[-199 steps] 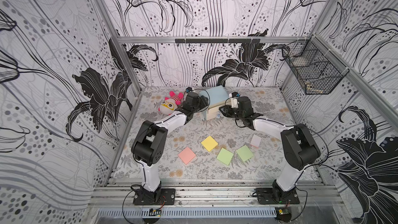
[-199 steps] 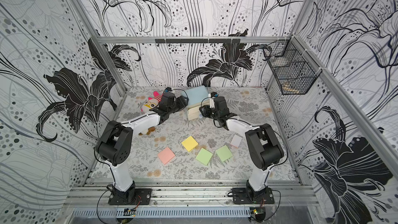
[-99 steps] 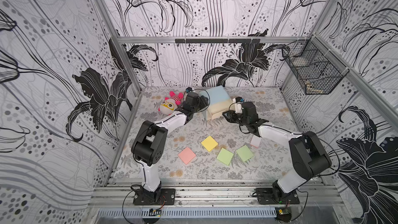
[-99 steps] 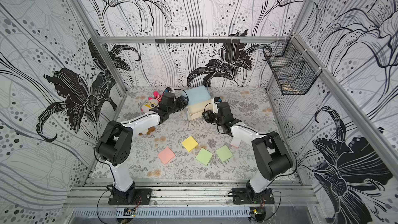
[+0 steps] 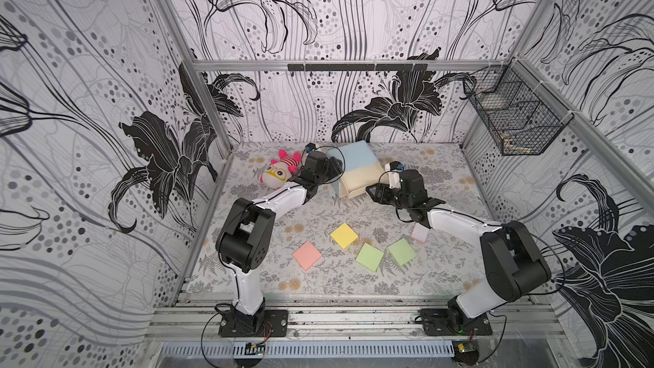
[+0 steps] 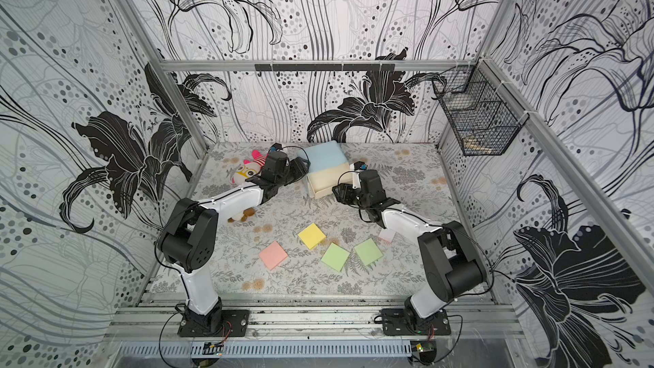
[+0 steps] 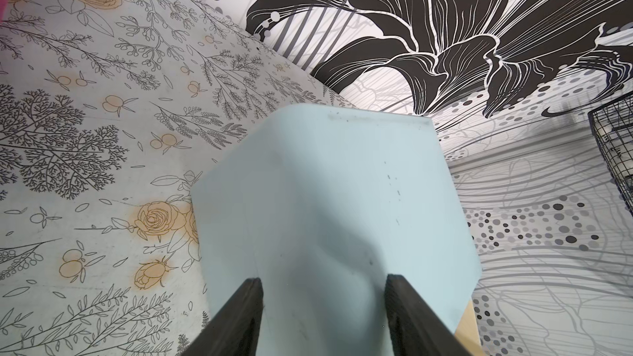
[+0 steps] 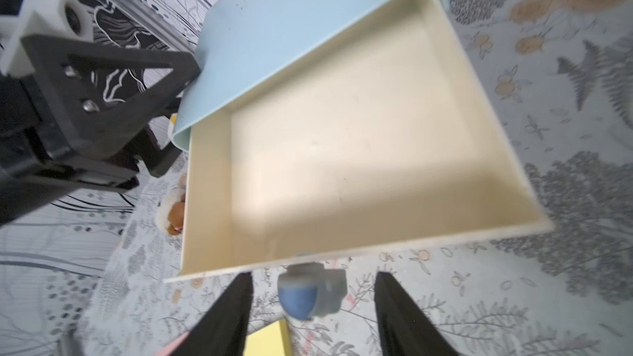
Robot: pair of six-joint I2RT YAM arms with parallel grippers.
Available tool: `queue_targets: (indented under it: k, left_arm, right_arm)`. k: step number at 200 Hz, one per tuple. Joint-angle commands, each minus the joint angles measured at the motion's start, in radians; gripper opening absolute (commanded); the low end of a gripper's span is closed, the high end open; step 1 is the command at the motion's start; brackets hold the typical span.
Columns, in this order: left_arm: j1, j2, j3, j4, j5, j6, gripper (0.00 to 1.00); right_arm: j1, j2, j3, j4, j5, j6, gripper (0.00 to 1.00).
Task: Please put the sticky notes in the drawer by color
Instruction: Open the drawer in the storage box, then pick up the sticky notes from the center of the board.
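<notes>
**Top drawer out; pads flat on the mat**

Noted right gripper (image 8: 313, 273) spread, with the small round blue knob (image 8: 298, 297) in the gap, clear of both fingers. Just ahead of its fingertips: front rim of the cream plastic top drawer (image 8: 342, 131), drawn well out of the pale-blue boxy mini chest (image 5: 350, 159). Long axis of drawer across in front of this gripper, front toward it, open side up, bare cream floor on show.

Found left gripper (image 7: 324, 278) spread too, set against the chest's blue shell, with that shell in the gap. Pressing or merely touching: cannot tell. Just beside it, on the side away from the chest: plush doll with yellow glasses and pink hair (image 5: 279, 175). Back wall close behind the chest, little room there.

Behind right gripper, toward the arm bases: open stretch of floral mat (image 5: 318, 217). Then, lying flat:
- yellow square paper pad (image 5: 344, 236)
- pink square paper pad (image 5: 307, 255), farther out and apart
- light-green square paper pad (image 5: 369, 257)
- second light-green pad (image 5: 401, 251), just beside the first

Also a pale pinkish square (image 5: 420, 233), partly under the right forearm, colour hard to judge.

Hard to see: chest's lower drawers out of sight in both top views. Right wrist view blurred, yellow and pink pads cut off at its edge. Black wire basket (image 5: 513, 125) high on the side wall, well apart from right gripper, contents unclear.
</notes>
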Motion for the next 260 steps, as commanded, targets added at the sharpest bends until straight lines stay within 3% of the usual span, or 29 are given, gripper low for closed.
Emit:
queue_targets:
  k: [1,71,113,135,161,183,215,239,260]
  left_arm:
    - [0.0,0.022,0.002,-0.086,0.004,0.013,0.62]
    - [-0.004,-0.099,0.011,-0.106,-0.046,0.037,0.66]
    - [-0.013,-0.281,-0.048,-0.146,-0.168,0.073,0.81]
    - [-0.02,-0.389,-0.123,-0.198,-0.229,0.119,1.0]
    - [-0.029,-0.542,-0.277,-0.265,-0.318,0.13,0.97]
    - [-0.032,-0.683,-0.434,-0.348,-0.364,0.068,0.97]
    - [-0.073,-0.893,-0.634,-0.537,-0.399,-0.12,0.97]
    - [-0.138,-1.017,-0.767,-0.637,-0.371,-0.28,0.99]
    - [-0.194,-1.073,-0.889,-0.6,-0.306,-0.398,0.97]
  right_arm:
    - [0.0,-0.085,-0.033,-0.032,0.046,-0.019,0.72]
    - [0.008,-0.299,-0.168,-0.071,0.061,-0.123,0.99]
    - [0.052,-0.335,-0.191,-0.083,0.07,-0.161,0.99]
    - [0.075,-0.349,-0.204,-0.073,0.072,-0.175,0.99]
    - [0.125,-0.37,-0.226,-0.058,0.084,-0.253,0.99]
    - [0.174,-0.368,-0.229,-0.059,0.089,-0.324,0.99]
    - [0.192,-0.332,-0.223,-0.057,0.082,-0.343,0.99]
    - [0.194,-0.285,-0.202,-0.04,0.072,-0.337,0.99]
    - [0.194,-0.236,-0.177,-0.019,0.061,-0.333,0.99]
